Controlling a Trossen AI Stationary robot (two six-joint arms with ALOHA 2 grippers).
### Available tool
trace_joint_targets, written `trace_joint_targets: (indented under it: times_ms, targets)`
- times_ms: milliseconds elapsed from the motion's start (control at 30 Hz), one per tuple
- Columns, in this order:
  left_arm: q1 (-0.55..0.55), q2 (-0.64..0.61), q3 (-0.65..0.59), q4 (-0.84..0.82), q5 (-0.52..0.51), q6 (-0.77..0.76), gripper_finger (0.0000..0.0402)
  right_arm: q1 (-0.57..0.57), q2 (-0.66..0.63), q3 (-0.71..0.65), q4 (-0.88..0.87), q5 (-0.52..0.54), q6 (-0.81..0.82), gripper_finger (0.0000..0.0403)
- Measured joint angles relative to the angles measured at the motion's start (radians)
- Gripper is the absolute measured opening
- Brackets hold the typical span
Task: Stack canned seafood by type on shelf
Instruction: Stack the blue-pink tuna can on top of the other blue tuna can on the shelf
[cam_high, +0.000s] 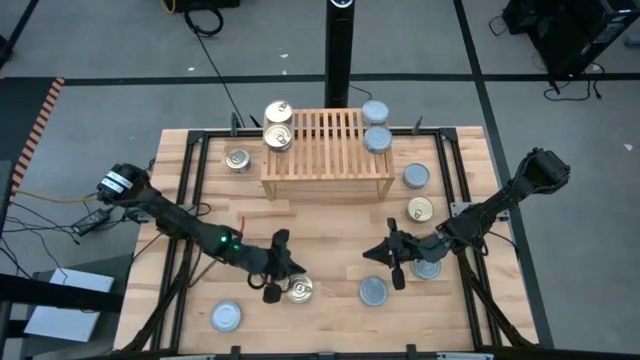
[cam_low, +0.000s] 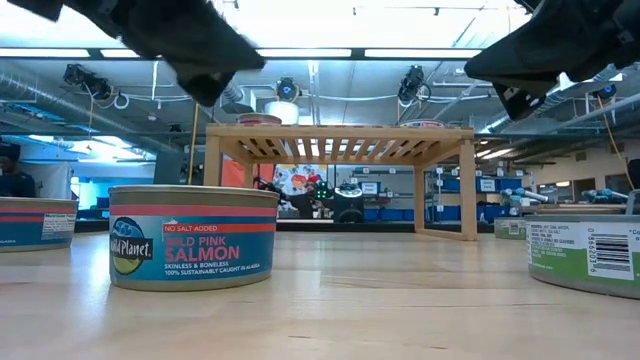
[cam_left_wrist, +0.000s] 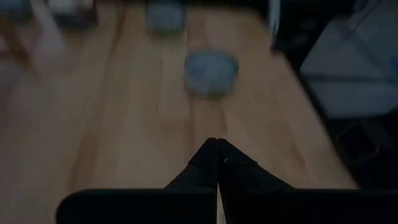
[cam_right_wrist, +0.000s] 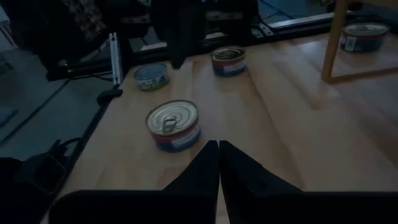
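Both grippers are held closed and empty above the table: the left gripper (cam_high: 283, 268) just beside a gold-lidded tin (cam_high: 299, 290), the right gripper (cam_high: 385, 255) near a blue-lidded tin (cam_high: 373, 291)

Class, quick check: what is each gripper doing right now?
Left gripper: jaws closed, holding nothing.
Right gripper: jaws closed, holding nothing.

One camera hangs overhead, looking straight down on the whole tabletop (cam_high: 330, 225). Another sits at tabletop height, facing level across toward the shelf (cam_low: 340, 145), which both show. Each wrist camera looks close past its own fingers along the wood.
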Motion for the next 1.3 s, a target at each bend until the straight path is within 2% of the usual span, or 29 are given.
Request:
trace_joint_targets:
  times_ms: [100,200,367,533,700,867,1100,1300]
  targets:
    - [-0.014,0.0,0.06,-0.208,0.006,-0.078,0.0006,-0.02,0.0,0.0,0.0,0.004,-0.023,0.0024]
    - [-0.012,0.0,0.083,-0.312,0.033,-0.123,0.0016,-0.044,0.0,0.0,0.0,0.007,-0.026,0.0024]
    - [0.005,-0.001,0.08,-0.285,0.122,-0.191,0.0053,-0.079,0.0,0.0,-0.001,-0.001,-0.059,0.0022]
    - [0.034,-0.001,0.06,-0.302,0.134,-0.292,0.0099,-0.105,0.0,0.0,-0.008,-0.026,-0.075,0.0012]
    - [0.058,0.0,0.057,-0.392,0.115,-0.385,0.0132,-0.107,0.0,0.0,-0.024,-0.028,-0.071,0.0013]
    - [0.062,0.0,0.057,-0.396,0.158,-0.453,0.0138,-0.107,0.0,0.0,-0.026,-0.029,-0.076,0.0018]
    - [0.063,0.012,0.057,-0.379,0.159,-0.504,0.0138,-0.12,0.0,0.0,-0.03,-0.029,-0.119,0.0009]
    - [0.063,0.092,0.058,-0.346,0.168,-0.505,0.0138,-0.143,0.0,0.0,-0.032,-0.029,-0.184,0.0017]
